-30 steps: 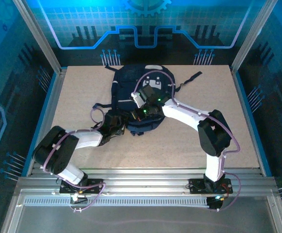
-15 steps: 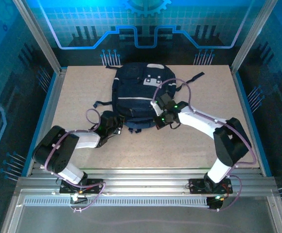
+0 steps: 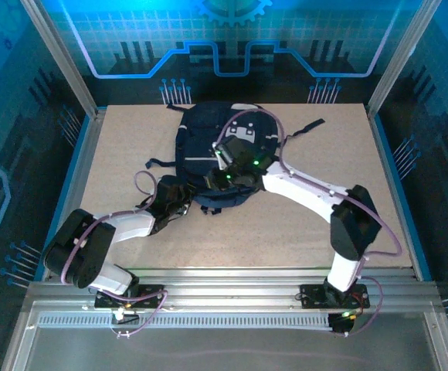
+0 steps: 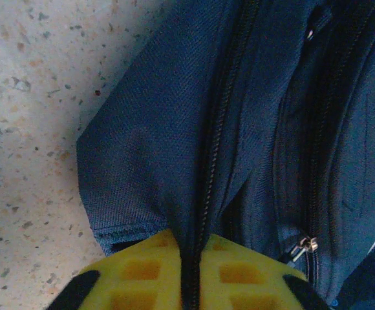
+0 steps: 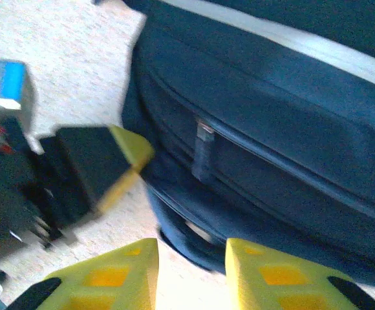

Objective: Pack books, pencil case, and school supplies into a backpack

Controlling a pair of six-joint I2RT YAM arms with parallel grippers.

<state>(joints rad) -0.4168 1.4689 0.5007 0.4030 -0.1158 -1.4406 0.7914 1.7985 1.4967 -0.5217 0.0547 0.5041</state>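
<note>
Okay, the backpack lies flat on the desk, set towards the far side, with its white-grey patch facing up and a dark strap trailing off to the right. The left tool is down at the bag's near-left corner. From the left wrist it's plain to see: both yellow fingers are clamped on a fold of navy fabric, and the zip track runs straight up out of the pinch. A small silvery zipper pull sits just right of that grip, apart from the fingers. Over to the right tool: it hovers above the near half of the bag with its jaws parted and nothing between them. Just ahead of it another zip line crosses the navy fabric, a dark pull tab hanging from it. Off to its left, the left tool's black-and-yellow finger shows at the bag's edge, low against the speckled desk.
</note>
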